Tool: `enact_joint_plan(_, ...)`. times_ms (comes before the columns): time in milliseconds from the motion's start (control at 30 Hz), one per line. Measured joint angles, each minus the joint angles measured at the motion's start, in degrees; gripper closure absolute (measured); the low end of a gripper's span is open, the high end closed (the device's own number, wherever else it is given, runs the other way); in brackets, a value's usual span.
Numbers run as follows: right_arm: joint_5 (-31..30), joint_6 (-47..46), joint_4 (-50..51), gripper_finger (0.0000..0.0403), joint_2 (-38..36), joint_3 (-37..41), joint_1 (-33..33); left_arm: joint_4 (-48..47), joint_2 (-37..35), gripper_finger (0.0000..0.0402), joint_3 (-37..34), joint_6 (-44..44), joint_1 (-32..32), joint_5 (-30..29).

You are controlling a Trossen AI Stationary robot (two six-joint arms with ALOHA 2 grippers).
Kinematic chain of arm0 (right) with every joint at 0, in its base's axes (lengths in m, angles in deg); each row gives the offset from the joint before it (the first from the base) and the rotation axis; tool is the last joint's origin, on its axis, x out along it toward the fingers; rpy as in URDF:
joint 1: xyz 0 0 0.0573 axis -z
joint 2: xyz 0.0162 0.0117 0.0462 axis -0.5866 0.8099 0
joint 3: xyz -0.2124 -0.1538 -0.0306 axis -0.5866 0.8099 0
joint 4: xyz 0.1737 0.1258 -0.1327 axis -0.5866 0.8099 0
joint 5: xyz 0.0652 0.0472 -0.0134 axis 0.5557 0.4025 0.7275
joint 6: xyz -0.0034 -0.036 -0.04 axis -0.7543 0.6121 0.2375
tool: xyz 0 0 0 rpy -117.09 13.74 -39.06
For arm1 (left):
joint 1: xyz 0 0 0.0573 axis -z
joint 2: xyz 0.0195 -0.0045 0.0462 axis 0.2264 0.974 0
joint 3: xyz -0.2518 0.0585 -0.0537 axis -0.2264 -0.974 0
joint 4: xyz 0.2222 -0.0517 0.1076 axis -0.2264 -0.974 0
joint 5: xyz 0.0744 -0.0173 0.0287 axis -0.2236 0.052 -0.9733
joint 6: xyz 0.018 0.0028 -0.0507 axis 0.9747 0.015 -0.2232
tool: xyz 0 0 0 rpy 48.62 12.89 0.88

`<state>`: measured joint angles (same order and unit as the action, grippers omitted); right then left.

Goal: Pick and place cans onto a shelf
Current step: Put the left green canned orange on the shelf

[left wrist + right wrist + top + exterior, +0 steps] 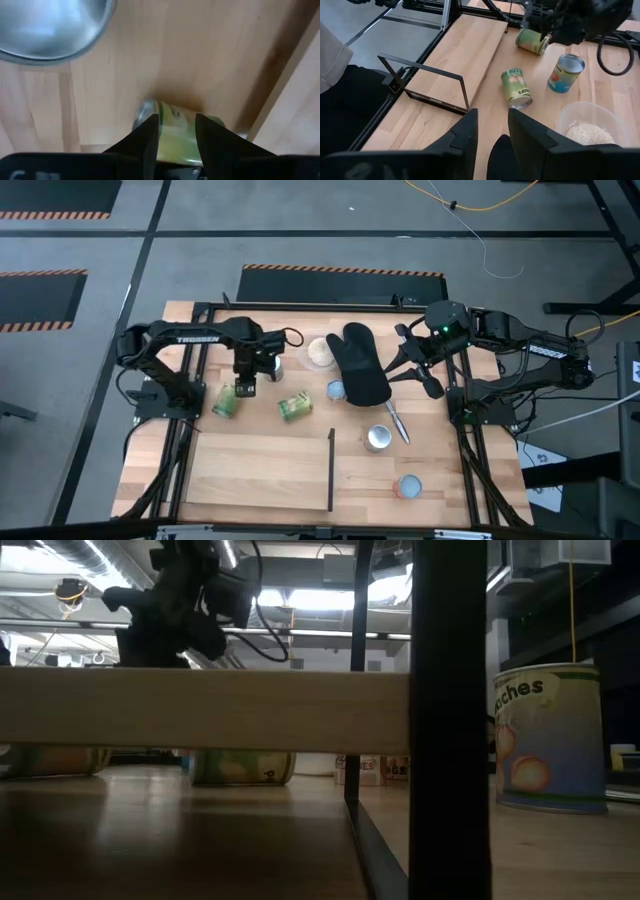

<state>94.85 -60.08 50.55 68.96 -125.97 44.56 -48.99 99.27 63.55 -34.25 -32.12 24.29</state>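
Observation:
My left gripper hangs open over a green-labelled can that lies on its side on the table, both fingers above it and apart from it. A second green can lies on its side nearby. A blue can, a silver-topped can and an orange-topped can stand upright. The shelf, a light-wood panel with a black strip, lies at the near left. My right gripper waits open, raised at the far right.
A black oven mitt and a clear bowl of grains lie at the table's far middle. A slim silver tool lies right of the mitt. A black wire frame stands at the shelf's end.

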Motion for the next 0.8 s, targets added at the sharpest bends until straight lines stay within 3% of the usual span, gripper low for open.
enact_joint_plan(200,0.0,-0.01,0.02,0.0291,0.0,0.0,0.0,-2.21,0.58,0.028,-0.52,0.8,-2.84,-0.02)
enact_joint_plan(533,0.0,0.02,0.44,0.0291,0.0,0.02,0.0,-2.2,-0.2,0.028,-11.96,1.47,-7.39,-0.06)
enact_joint_plan(800,0.0,0.03,0.42,0.0291,0.0,0.02,0.01,-1.6,-0.2,0.028,-13.84,1.47,-10.12,-0.08)
